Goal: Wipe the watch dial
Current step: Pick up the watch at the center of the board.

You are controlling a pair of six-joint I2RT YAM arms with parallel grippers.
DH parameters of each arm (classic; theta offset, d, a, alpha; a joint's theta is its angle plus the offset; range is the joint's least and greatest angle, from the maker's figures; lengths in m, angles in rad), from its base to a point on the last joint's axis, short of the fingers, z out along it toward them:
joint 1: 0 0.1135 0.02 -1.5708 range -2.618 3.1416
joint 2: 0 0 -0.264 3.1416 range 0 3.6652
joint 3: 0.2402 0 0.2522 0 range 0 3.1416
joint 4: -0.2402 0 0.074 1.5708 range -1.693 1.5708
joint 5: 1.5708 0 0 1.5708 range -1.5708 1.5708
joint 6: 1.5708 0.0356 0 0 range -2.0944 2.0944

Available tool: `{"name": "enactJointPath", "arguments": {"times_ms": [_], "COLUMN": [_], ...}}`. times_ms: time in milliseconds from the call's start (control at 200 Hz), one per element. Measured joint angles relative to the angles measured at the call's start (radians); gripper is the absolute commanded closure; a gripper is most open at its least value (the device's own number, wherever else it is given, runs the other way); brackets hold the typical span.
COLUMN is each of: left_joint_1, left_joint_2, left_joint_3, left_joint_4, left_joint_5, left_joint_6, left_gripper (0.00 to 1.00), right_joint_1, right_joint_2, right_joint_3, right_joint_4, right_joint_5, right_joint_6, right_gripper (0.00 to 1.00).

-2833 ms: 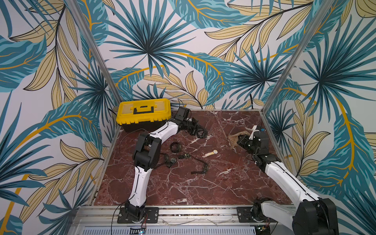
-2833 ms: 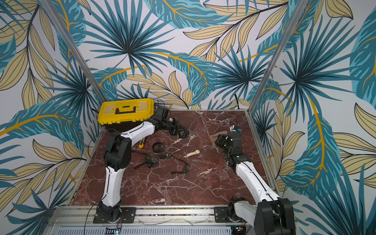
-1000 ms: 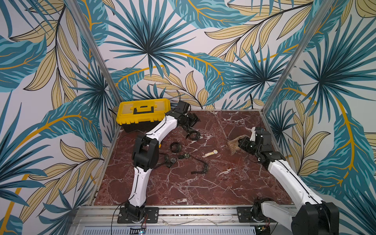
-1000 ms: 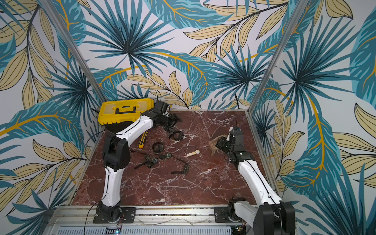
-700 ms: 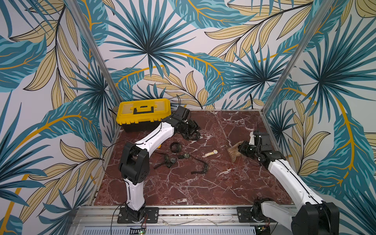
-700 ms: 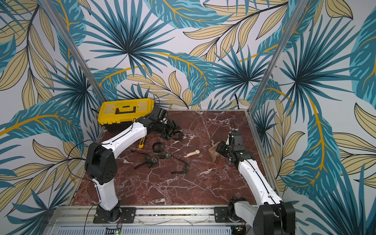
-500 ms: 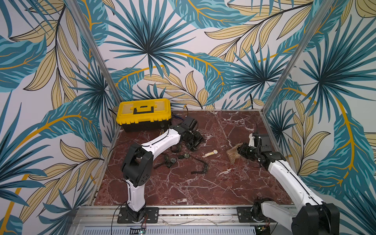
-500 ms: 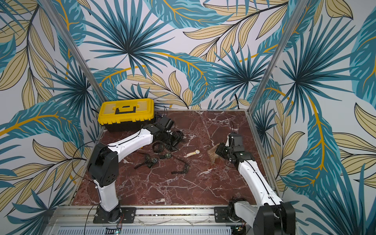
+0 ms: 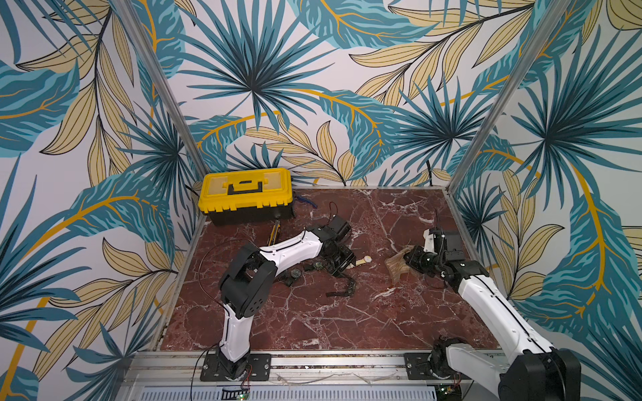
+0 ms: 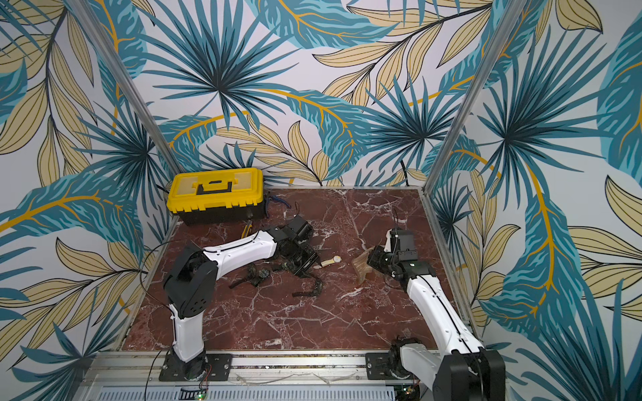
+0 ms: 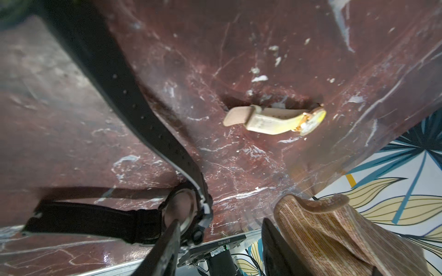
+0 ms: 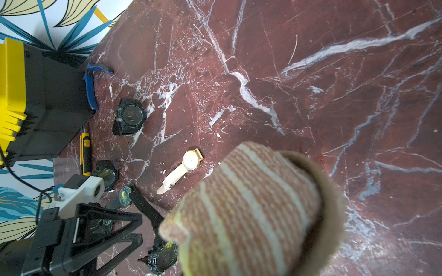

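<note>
Red marble table (image 9: 312,323), leaf-print walls on 3 sides. Back L corner: yellow toolbox (image 9: 246,191), lid shut, seen in both top views. Blue pliers (image 9: 307,202) lie at its R end, and a yellow-black utility knife lies just in front of it.

Next, by the L arm's forearm: a dark watch (image 9: 294,274) and a small watch (image 9: 317,266), both flat on the marble. The R wrist view shows a chunky digital watch (image 12: 129,117) lying apart from them, nearer the toolbox.

L gripper (image 9: 342,264) is low over mid table, angled down. In the L wrist view its fingers (image 11: 167,246) stand apart w/ part of the black watch's case seen btwn them. One tip sits right at the case of the black watch (image 11: 189,215), by the dial (image 11: 178,210); can't tell if it touches. The black watch lies on the marble under this gripper, straps spread. One strap (image 9: 347,288) trails out toward the front in a top view.

Just R of that: beige watch (image 9: 363,259), gold case, flat, untouched.

Then the striped brown cloth (image 9: 397,265), bunched and hanging from the R gripper (image 9: 411,260), which is pinched tight on it. The cloth is near the beige watch and apart from the black watch. In the R wrist view it hides the fingers.
</note>
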Motion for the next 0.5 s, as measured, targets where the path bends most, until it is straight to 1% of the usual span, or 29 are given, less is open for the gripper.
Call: {"name": "enactJointPath", "arguments": {"times_ms": [135, 325, 501], "left_joint_1": [-0.003, -0.004, -0.004], "left_joint_2": [0.017, 0.076, 0.098], "left_joint_3": [0.000, 0.001, 0.001], "left_joint_4": [-0.002, -0.003, -0.012], "left_joint_5": [-0.009, -0.016, -0.023], "left_joint_6": [-0.016, -0.027, -0.037], "left_gripper": [0.47, 0.53, 0.54], "right_joint_1": [0.000, 0.000, 0.000], "right_joint_2": [0.008, 0.031, 0.058], "right_joint_3": [0.000, 0.000, 0.000], "right_joint_4": [0.005, 0.009, 0.027], "right_joint_5": [-0.011, -0.018, -0.029], "right_joint_6": [-0.006, -0.017, -0.021], "right_gripper": [0.88, 0.88, 0.88]}}
